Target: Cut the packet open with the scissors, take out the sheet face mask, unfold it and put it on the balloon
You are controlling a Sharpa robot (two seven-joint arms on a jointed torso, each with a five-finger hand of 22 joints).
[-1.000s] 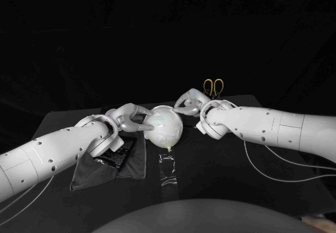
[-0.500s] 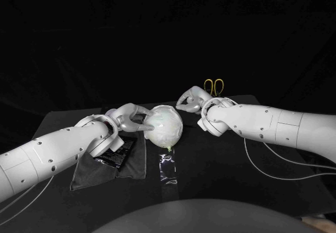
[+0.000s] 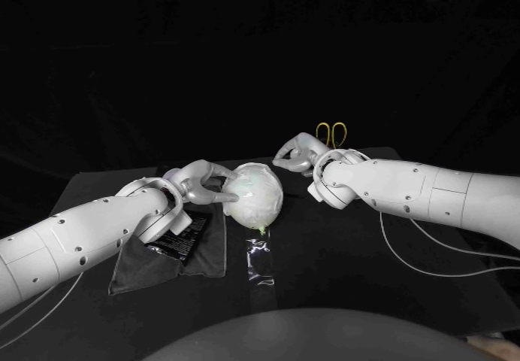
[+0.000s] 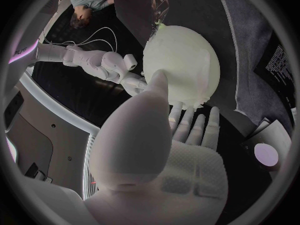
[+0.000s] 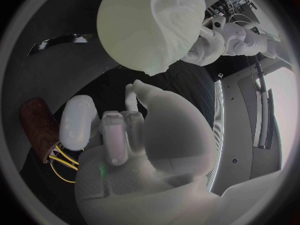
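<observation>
Since the earlier frames, my right hand [image 3: 297, 156] has drawn back from the balloon [image 3: 254, 197] and now sits just beside its far right shoulder, with a narrow gap between them. My left hand [image 3: 201, 185] has kept its contact on the balloon's other side.

Head view. The balloon stands near the middle of the black table [image 3: 358, 263], wrapped in the white sheet mask [image 3: 260, 184]. My left fingertips press on its left flank. My right fingers are curled inward and hold nothing. The black packet [image 3: 180, 236] lies on a dark cloth [image 3: 152, 267] under my left forearm. A clear strip [image 3: 258, 263] lies on the table in front of the balloon. The yellow-handled scissors [image 3: 331, 134] rest at the table's far edge, beyond my right hand.

Left wrist view. My left hand [image 4: 169, 140] is spread wide, its fingers [image 4: 187, 122] nearly straight and apart and reaching to the balloon [image 4: 184, 60]. My thumb tip rests on the balloon's skin. Nothing is gripped. My right hand [image 4: 112, 67] lies close on the opposite side, with the cloth [image 4: 247, 45] and packet [image 4: 280, 65] off to one side.

Right wrist view. My right hand [image 5: 137, 140] is loosely closed, its fingers [image 5: 115, 135] bent toward the palm and clear of the balloon [image 5: 137, 32]. The mask [image 5: 181, 7] covers the balloon's far half, where my left hand [image 5: 219, 40] bears on it, and the near half shows bare pale green. The scissors' handles [image 5: 59, 162] lie close beside my curled fingers.
</observation>
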